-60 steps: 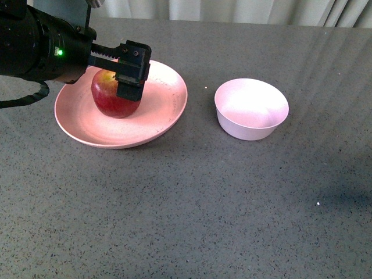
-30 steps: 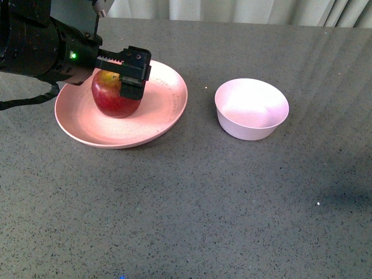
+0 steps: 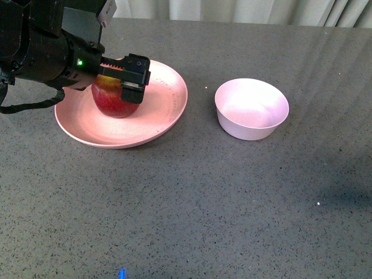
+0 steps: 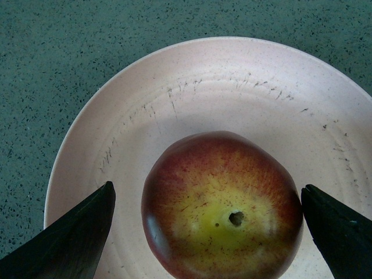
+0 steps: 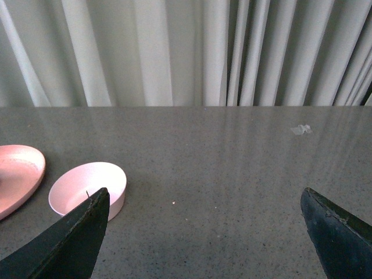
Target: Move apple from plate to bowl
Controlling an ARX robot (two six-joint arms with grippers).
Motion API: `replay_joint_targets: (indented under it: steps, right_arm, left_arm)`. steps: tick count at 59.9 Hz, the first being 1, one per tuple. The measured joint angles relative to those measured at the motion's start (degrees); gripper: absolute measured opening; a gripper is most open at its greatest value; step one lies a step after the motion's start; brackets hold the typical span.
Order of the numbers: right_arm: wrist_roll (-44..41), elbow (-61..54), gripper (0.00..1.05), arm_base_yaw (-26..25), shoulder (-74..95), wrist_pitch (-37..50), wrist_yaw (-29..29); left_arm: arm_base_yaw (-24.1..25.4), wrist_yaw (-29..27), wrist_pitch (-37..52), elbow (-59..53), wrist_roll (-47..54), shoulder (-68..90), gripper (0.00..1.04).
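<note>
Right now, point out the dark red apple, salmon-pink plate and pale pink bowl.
dark red apple [image 4: 215, 197], left wrist view, yellow top.
salmon-pink plate [image 3: 179, 104], front view, right rim.
pale pink bowl [image 3: 250, 133], front view, outer wall.

- The left arm [image 3: 40, 49], at the upper left of the front view, is fat, round and black.
- A tiny green light [image 3: 79, 62] glows on it.
- A black cable [image 3: 26, 108] curls under it.
- A black bar [image 3: 113, 67] with little teeth meets a boxy black block [image 3: 135, 71].
- The left gripper [image 4: 208, 189] has two black, pointy fingers [image 4: 75, 238] in the lower corners of its wrist view.
- The right gripper [image 5: 204, 192] has the same black, pointy fingers [image 5: 72, 241].
</note>
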Motion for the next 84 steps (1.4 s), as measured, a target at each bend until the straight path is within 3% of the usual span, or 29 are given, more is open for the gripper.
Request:
replay_joint_targets:
  steps: [27, 32, 41, 64, 84]
  right_arm:
    - [0.0, 0.0, 0.96, 0.0, 0.0, 0.0, 0.0]
    - [0.0, 0.0, 0.96, 0.0, 0.0, 0.0, 0.0]
    - [0.0, 0.0, 0.96, 0.0, 0.0, 0.0, 0.0]
    - [0.0, 0.0, 0.96, 0.0, 0.0, 0.0, 0.0]
    - [0.0, 0.0, 0.96, 0.0, 0.0, 0.0, 0.0]
  left_arm:
    - [-0.3, -0.6, -0.7, 1.0, -0.1, 2.9, 0.96]
    - [-0.6, -1.1, -0.7, 1.1, -0.1, 2.9, 0.82]
    - [-1.8, -0.9, -1.8, 1.1, 0.5, 1.9, 0.77]
    - [-10.4, 2.2, -5.9, 4.7, 1.0, -5.1, 0.77]
    - [-19.3, 1.2, -7.5, 9.1, 1.0, -4.2, 0.77]
